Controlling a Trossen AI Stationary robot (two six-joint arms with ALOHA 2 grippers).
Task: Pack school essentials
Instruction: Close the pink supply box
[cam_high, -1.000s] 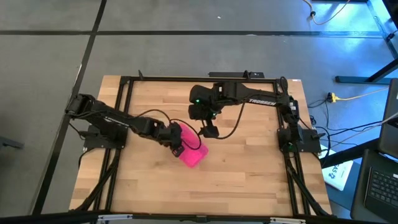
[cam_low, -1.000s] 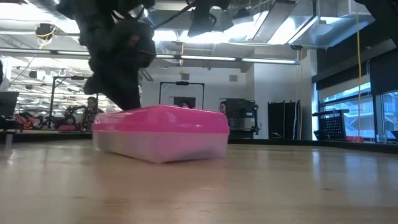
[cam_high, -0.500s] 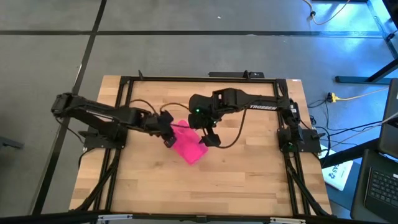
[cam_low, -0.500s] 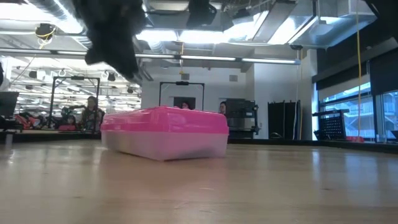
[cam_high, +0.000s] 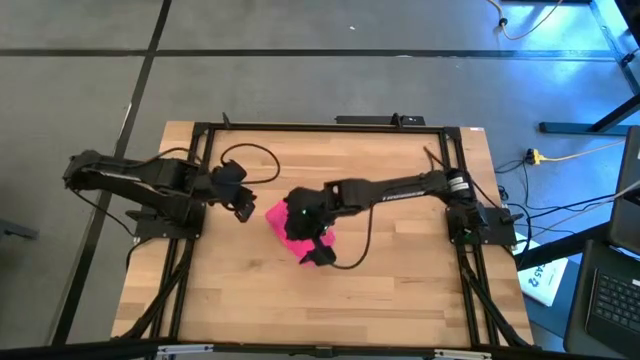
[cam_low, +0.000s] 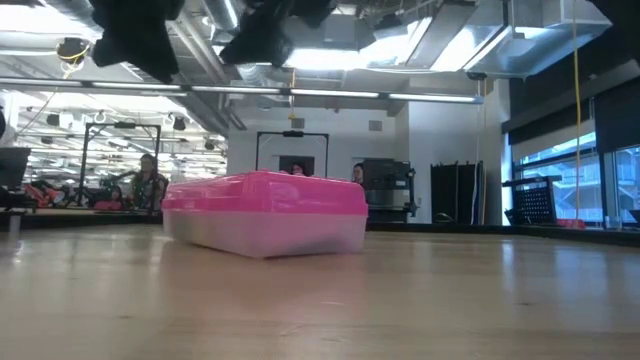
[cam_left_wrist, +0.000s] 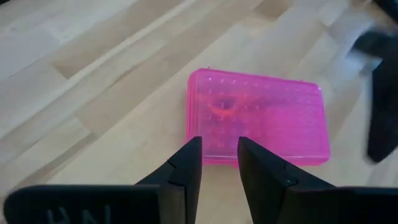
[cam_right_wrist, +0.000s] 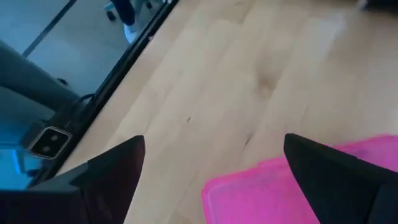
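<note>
A bright pink box (cam_left_wrist: 258, 118) lies shut in the middle of the table, pink dotted half up, resting on its clear half (cam_low: 270, 235). The school essentials are out of view. My left gripper (cam_high: 243, 208) hangs in the air to the box's left, pointing slantwise down at it, its fingers (cam_left_wrist: 219, 146) a narrow gap apart with nothing between them. My right gripper (cam_high: 318, 255) hovers wide open over the box's near right part (cam_right_wrist: 292, 186), above it and touching nothing. Its arm hides part of the box (cam_high: 283, 225) in the high view.
Black frame rails (cam_high: 200, 180) run along the table's left, right and far sides. A cable (cam_high: 245, 160) loops off the left arm. Bare wood (cam_high: 330, 310) stretches toward the near edge. People (cam_low: 148, 180) stand far off in the room behind the table.
My left gripper has drawn away from the box's left end, rising and going toward the table's left edge. My right gripper has come down from the far side toward the near edge and now stands over the box. The box stays on the table.
</note>
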